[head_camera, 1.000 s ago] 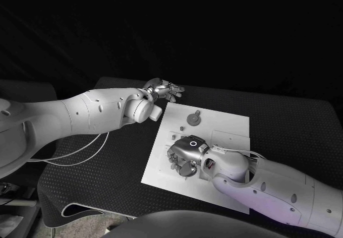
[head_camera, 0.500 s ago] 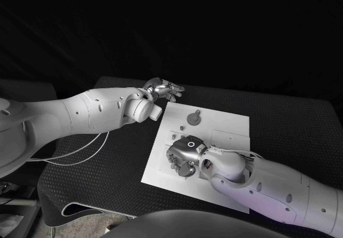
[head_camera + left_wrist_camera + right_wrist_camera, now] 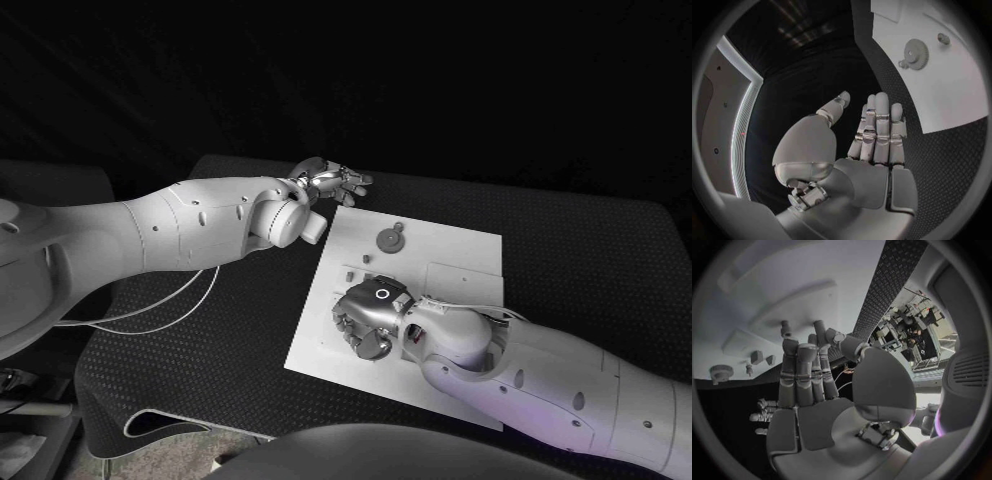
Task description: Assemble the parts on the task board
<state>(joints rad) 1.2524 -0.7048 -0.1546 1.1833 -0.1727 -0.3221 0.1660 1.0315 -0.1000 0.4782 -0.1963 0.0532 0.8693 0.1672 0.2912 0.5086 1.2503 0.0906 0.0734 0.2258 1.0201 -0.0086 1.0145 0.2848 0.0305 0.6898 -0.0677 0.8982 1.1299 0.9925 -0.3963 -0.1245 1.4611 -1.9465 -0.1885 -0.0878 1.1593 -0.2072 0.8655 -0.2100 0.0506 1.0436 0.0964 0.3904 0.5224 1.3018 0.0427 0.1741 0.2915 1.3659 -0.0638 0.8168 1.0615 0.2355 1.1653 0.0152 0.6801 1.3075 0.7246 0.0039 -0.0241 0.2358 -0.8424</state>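
I am keeping my right hand (image 3: 372, 318) still over the near end of the white board (image 3: 447, 258), fingers curled and seemingly holding a small part. The gear (image 3: 391, 238) is lying farther up: small, stiff, probably light, best pinched at its rim. My left hand (image 3: 332, 182) is idling open beyond the corner.

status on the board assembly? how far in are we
Early, as far as I can tell. Done: one gear sits on the task board near its far edge; whether it is seated is unclear. In hand: seemingly a small part, in the right hand. The right hand hovers low over the board's small pegs, fingers curled; the left hand waits open off the far corner. Left: the remaining small parts.
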